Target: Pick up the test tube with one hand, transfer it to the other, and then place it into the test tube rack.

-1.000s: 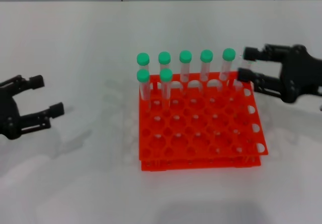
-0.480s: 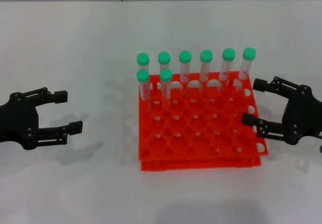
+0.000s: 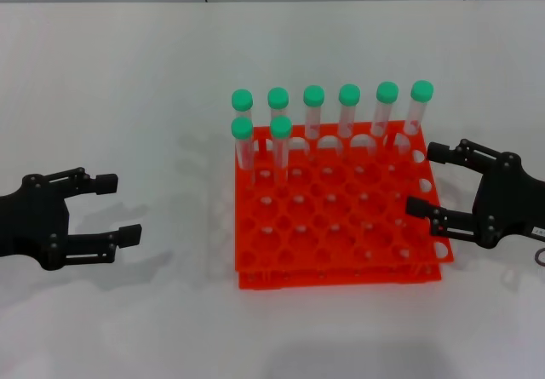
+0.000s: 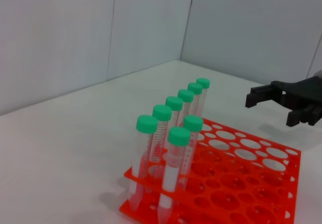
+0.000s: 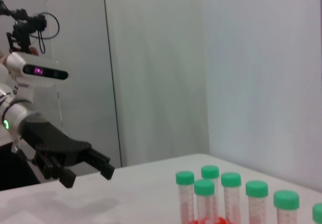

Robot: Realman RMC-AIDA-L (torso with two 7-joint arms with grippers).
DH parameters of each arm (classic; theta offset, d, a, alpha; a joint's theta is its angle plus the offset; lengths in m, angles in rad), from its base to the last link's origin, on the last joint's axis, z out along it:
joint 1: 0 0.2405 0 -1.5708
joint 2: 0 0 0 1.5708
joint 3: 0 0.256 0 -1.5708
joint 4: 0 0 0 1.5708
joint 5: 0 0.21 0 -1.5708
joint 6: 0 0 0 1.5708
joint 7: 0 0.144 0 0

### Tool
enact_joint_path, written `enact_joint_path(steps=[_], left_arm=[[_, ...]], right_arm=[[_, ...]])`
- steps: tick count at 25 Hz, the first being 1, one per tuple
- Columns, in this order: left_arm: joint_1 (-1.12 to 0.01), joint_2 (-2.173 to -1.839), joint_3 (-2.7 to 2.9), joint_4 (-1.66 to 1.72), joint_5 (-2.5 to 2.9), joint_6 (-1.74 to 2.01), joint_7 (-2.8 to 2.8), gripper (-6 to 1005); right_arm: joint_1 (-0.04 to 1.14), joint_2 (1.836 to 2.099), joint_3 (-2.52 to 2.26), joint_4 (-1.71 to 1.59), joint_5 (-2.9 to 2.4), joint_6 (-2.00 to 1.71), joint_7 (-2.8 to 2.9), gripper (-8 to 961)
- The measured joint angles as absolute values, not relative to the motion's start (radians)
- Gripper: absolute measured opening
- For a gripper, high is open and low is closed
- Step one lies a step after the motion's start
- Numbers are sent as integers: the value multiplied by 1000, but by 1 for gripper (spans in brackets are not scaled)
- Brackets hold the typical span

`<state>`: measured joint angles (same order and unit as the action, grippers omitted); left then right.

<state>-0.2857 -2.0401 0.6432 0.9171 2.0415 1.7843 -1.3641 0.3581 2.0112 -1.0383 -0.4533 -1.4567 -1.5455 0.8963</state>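
The orange-red test tube rack (image 3: 336,275) sits mid-table, with six green-capped tubes in its back row and two in the row in front. The test tube (image 3: 416,111) stands upright at the right end of the back row, held by nothing; in the left wrist view it is the farthest tube (image 4: 203,84). My right gripper (image 3: 426,178) hovers open and empty at the rack's right edge, just in front of that tube. My left gripper (image 3: 119,207) is open and empty over the bare table, well left of the rack.
White table all around the rack, with a wall seam at the back. The left wrist view shows the rack (image 4: 294,178) and the right gripper (image 4: 269,110) beyond it. The right wrist view shows the left gripper (image 5: 88,177) and several green caps (image 5: 231,179).
A second ago the right gripper was at the back row's right end, around the tube. It has drawn back toward the front, leaving the tube standing. The left gripper moved inward.
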Motion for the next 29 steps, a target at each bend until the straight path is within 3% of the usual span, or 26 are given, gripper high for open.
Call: enact_joint_path(steps=[29], left_arm=[[-327, -2051, 642, 916, 2035, 1814, -1363, 853]], right_arm=[[365, 1996, -1059, -458, -1503, -1533, 939, 812]])
